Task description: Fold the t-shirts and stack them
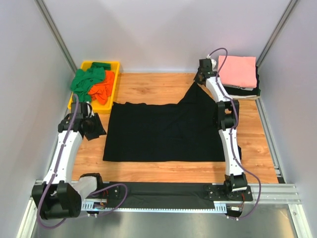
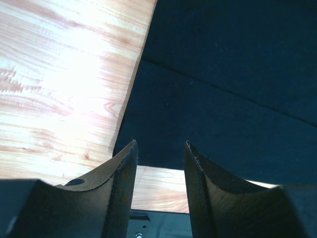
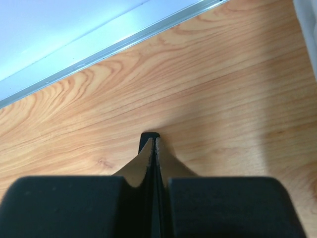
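Note:
A large black t-shirt (image 1: 163,131) lies spread flat in the middle of the wooden table. Its far right corner is pulled up into a peak toward my right gripper (image 1: 199,78). In the right wrist view that gripper (image 3: 153,140) is shut, with a small bit of black cloth (image 3: 148,135) showing at the fingertips. My left gripper (image 1: 93,124) is raised above the table near the shirt's left edge. In the left wrist view it (image 2: 160,144) is open and empty, with the black cloth (image 2: 223,99) just beyond the fingers. A folded pink shirt (image 1: 237,70) tops a stack at the back right.
A yellow tray (image 1: 115,84) at the back left holds crumpled green shirts (image 1: 86,82) and an orange shirt (image 1: 103,90). Under the pink shirt are white and black folded layers (image 1: 242,91). White walls close in the back and sides. A metal rail (image 1: 267,191) runs along the near edge.

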Tool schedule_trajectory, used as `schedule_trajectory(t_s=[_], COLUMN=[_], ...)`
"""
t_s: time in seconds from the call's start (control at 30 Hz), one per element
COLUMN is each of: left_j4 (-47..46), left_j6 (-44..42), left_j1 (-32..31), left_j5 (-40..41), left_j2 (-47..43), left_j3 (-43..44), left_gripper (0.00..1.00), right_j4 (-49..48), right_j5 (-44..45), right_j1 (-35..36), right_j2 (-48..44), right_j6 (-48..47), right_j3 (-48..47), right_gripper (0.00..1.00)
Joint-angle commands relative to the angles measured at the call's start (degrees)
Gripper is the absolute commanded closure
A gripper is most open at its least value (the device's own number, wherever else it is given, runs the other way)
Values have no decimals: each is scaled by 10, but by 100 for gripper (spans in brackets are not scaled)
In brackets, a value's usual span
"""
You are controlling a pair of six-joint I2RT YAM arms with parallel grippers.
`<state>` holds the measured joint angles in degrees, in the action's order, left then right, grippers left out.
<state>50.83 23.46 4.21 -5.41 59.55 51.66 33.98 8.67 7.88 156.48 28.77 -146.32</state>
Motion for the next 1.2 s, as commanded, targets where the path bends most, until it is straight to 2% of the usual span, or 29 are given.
schedule_trajectory(t_s=[0.0, 0.07, 0.13, 0.23, 0.27, 0.37, 0.5, 0.67, 0.73, 0.77, 0.87, 1.17], left_j4=[-35, -41, -40, -29, -18, -4, 39, 110, 130, 132, 119, 113], left_j6=[5, 7, 5, -1, 2, 18, 34, 62, 84, 101, 129, 191], left_j1=[-6, -14, -37, -75, -82, -97, -125, -136, -138, -139, -140, -153], left_j5=[10, 16, 47, 108, 122, 134, 184, 211, 210, 218, 216, 221], left_j2=[34, 81, 144, 245, 273, 380, 537, 685, 732, 743, 765, 810], left_j3=[38, 82, 124, 224, 276, 370, 502, 681, 717, 740, 750, 730], left_gripper=[51, 57, 58, 60, 61, 61, 58, 50, 48, 44, 41, 43], right_j4=[-43, -59, -71, -132, -181, -229, -272, -273, -273, -272, -269, -264], right_j5=[-24, -30, -40, -64, -65, -55, -42, -59, -66, -70, -79, -103], right_j1=[-2, -2, -1, 2, 9, 23, 26, 18, 15, 15, 14, 0], right_j2=[-14, -31, -61, -146, -171, -245, -319, -331, -333, -334, -334, -330], right_j6=[4, 1, 1, 15, 18, 8, -4, -8, -4, -4, -2, 2], right_j3=[30, 62, 87, 209, 279, 377, 455, 472, 474, 475, 474, 481], right_gripper=[100, 100, 100, 100, 100, 100, 100, 100, 100, 100, 100, 100])
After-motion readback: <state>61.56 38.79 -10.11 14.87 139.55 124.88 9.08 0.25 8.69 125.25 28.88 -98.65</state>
